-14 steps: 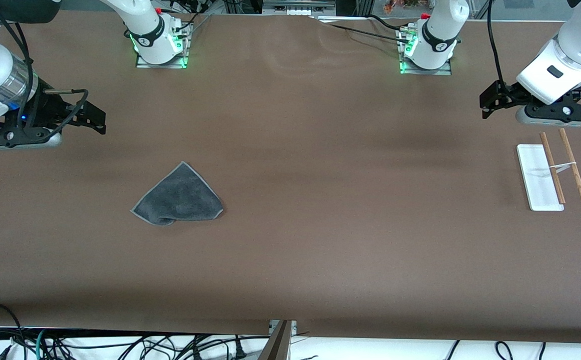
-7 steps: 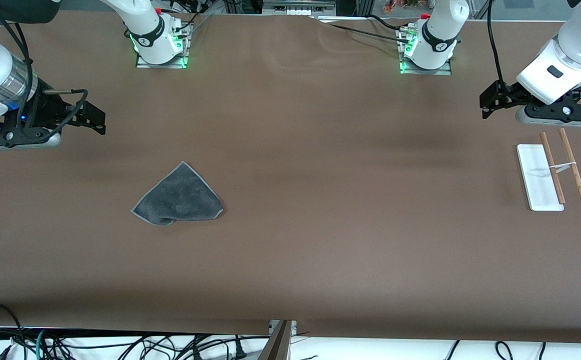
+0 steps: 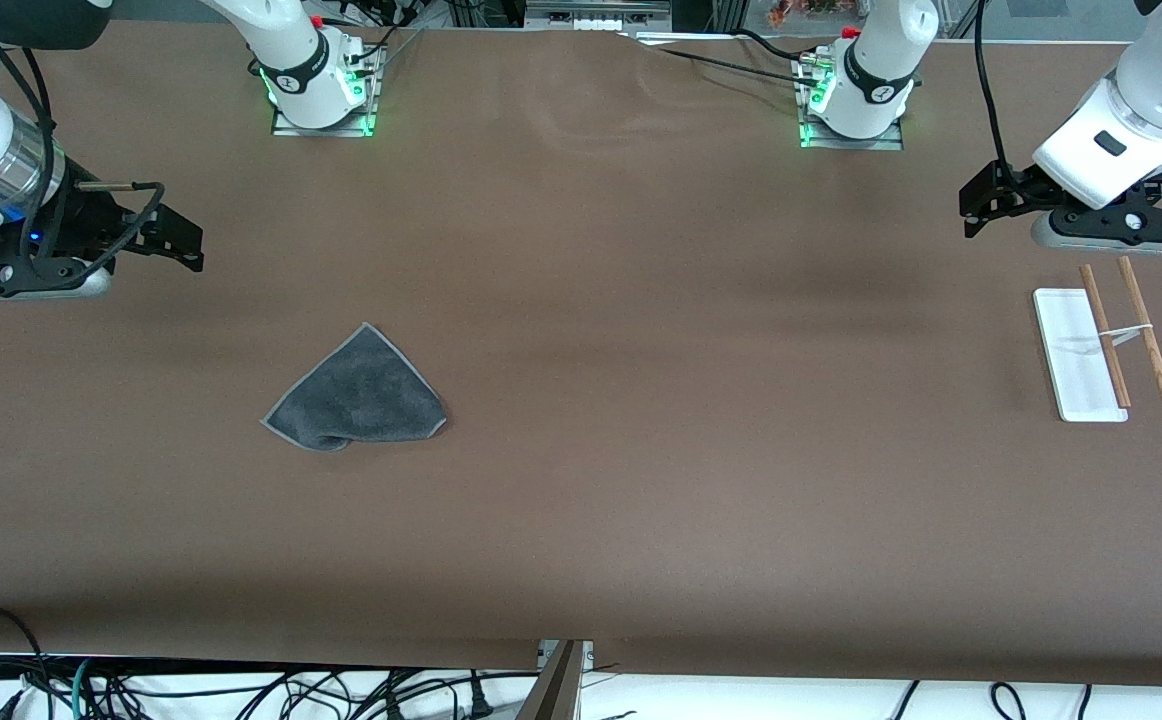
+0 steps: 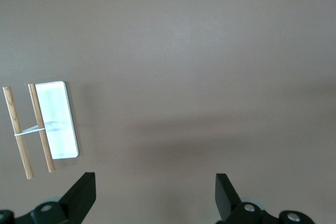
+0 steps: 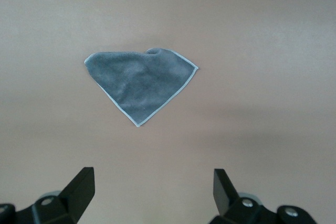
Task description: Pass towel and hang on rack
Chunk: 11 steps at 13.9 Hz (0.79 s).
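Your towel (image 3: 356, 393) lies flat on the brown table (image 3: 641, 480), folded into a rough triangle with one corner pointing toward the robots' bases and a small rumple along the edge nearest the front camera. It sits toward the right arm's end of the table, touched by neither arm. The right wrist view shows it whole (image 5: 140, 81), dark grey with its pale stitched border, well clear of that gripper's fingers (image 5: 80, 188).

Your right gripper (image 3: 173, 237) hangs in the air over bare tabletop at the right arm's end, empty, with its two black fingers spread wide apart. The towel rests closer to the front camera than the spot the gripper is over.

Your left gripper (image 3: 981, 205) hangs over bare table at the left arm's end, also empty, its fingers (image 4: 83, 192) likewise spread wide with only tabletop between them.

The rack (image 3: 1091, 345) stands on the table near that gripper, closer to the front camera than the spot below it. Its flat white base (image 4: 56, 120) runs lengthwise toward the camera, and its two thin wooden rods (image 4: 41, 127), joined by a white crosspiece (image 3: 1126, 331), run the same way. Nothing hangs on the rods. Towel and rack lie well apart, at the two ends of the table.
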Tool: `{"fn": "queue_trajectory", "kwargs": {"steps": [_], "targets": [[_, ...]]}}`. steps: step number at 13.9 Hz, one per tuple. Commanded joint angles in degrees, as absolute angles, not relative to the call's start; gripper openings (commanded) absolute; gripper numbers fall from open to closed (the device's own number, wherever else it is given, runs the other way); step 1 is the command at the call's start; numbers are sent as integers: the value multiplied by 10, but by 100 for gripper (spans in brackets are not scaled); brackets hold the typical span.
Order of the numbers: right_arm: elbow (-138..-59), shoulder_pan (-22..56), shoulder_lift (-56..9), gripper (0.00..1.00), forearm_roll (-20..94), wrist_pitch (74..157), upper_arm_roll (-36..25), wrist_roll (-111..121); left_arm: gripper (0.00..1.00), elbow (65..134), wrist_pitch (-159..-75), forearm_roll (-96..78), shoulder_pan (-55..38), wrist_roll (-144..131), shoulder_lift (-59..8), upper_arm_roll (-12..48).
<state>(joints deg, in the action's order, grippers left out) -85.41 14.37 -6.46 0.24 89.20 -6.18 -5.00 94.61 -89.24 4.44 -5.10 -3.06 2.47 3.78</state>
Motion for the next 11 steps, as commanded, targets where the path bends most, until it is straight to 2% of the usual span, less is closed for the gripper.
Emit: {"fn": "queue_trajectory", "kwargs": {"steps": [1, 5, 7, 9, 11], "targets": [[-846, 147, -76, 100, -8, 888, -56, -57, 100, 930, -875, 40, -48, -32, 20, 40], [-865, 156, -83, 100, -21, 888, -53, -60, 100, 930, -875, 40, -48, -31, 20, 40], [-919, 157, -79, 100, -12, 912, -52, -64, 100, 930, -875, 40, -48, -32, 20, 40], [-996, 158, -59, 100, -9, 978, -43, -131, 100, 930, -875, 40, -48, -32, 20, 40], [-1046, 158, -57, 100, -8, 1007, -33, -221, 100, 930, -875, 40, -48, -32, 20, 40]]}}
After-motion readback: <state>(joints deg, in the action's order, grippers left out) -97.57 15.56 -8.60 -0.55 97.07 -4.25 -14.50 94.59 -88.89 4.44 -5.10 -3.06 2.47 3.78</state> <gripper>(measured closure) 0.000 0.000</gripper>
